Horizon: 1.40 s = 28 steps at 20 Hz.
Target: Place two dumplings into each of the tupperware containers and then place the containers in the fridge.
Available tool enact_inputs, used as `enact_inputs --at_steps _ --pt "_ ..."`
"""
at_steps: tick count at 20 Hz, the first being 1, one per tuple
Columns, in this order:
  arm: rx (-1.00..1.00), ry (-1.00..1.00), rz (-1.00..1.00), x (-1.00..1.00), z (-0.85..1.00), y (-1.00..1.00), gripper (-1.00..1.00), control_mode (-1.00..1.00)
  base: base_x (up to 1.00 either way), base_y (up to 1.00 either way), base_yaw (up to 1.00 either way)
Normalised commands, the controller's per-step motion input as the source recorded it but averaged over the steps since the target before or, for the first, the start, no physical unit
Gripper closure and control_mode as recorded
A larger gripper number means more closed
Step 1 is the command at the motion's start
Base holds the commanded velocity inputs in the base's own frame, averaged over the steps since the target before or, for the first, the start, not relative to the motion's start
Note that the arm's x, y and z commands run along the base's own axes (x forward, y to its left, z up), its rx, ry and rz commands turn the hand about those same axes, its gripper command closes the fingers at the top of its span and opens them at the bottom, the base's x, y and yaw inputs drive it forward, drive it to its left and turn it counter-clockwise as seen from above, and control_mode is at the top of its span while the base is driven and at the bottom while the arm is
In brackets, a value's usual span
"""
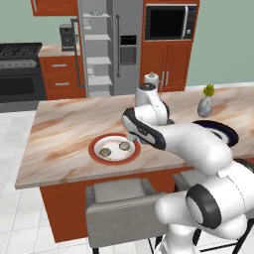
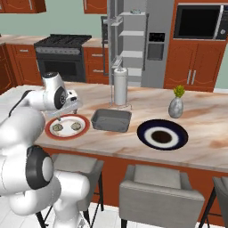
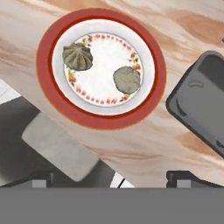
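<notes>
Two greyish olive dumplings [image 3: 78, 57] [image 3: 127, 79] lie on a red-rimmed plate [image 3: 100, 120] at the island counter's near edge. They also show as dumplings [image 1: 105, 151] [image 1: 124, 145] on the plate [image 1: 95, 144] in the left base view. A dark grey rectangular tupperware container [image 2: 111, 120] sits just right of the plate, and nothing lies in it. My gripper [image 3: 113, 179] hovers open above the plate's near side, with nothing between its fingertips [image 3: 41, 179]. The fridge [image 2: 153, 40] stands behind the island with its left door open and pale shelves [image 1: 98, 60] showing.
A dark blue plate [image 2: 162, 134] lies right of the tub. A paper towel roll [image 2: 120, 87] and a small vase [image 2: 176, 107] stand farther back on the island. Grey stools [image 2: 156, 187] line the island's near side. Stove [image 1: 20, 69] at far left, microwave [image 1: 168, 22] right of the fridge.
</notes>
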Motion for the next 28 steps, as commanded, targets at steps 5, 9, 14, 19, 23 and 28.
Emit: enact_inputs --at_steps 5,9,14,19,23,28 --pt "0.04 0.02 -0.03 0.53 -0.92 0.38 -1.00 -1.00 0.00 0.00 0.00" --pt "0.05 0.00 0.00 0.61 -0.48 0.00 -1.00 -1.00 0.00 0.00 0.00" --pt "0.00 0.02 0.00 0.79 -0.08 0.00 -1.00 -1.00 0.00 0.00 0.00" --pt "0.00 0.13 0.00 0.52 -0.31 0.17 -1.00 -1.00 0.00 0.00 0.00" --pt "-0.01 0.18 0.00 0.50 -0.29 0.29 -1.00 -1.00 0.00 0.00 0.00" --pt "-0.01 0.12 0.00 0.47 -0.07 0.12 -1.00 -1.00 0.00 0.00 0.00"
